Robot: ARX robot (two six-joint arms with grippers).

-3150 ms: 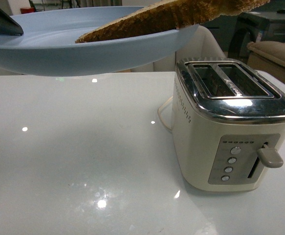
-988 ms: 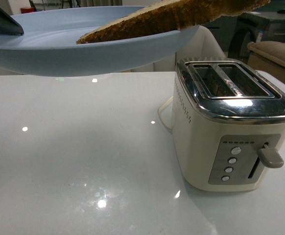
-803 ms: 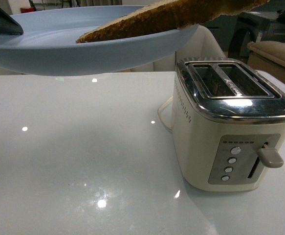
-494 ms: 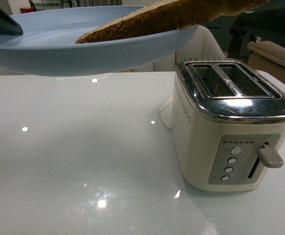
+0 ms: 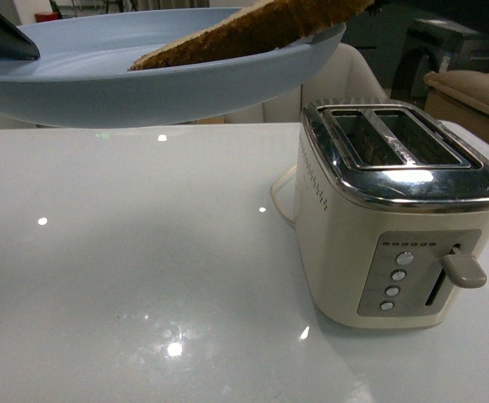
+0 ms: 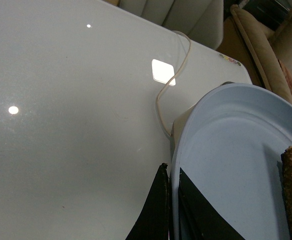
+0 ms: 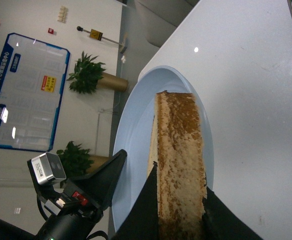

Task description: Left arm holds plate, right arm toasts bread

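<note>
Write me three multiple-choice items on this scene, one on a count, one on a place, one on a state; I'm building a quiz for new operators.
1. How many slots does the toaster have? A four; B one; C two.
2. Where is the bread? A in a slot; B over the plate; C behind the toaster.
3. The right end effector is: A shut on the bread; B open; C holding the plate.

Answers:
1 C, two openings show side by side in its chrome top.
2 B, its lower end sits in the plate in the front view.
3 A, the right wrist view shows a finger against each side of the slice.
</note>
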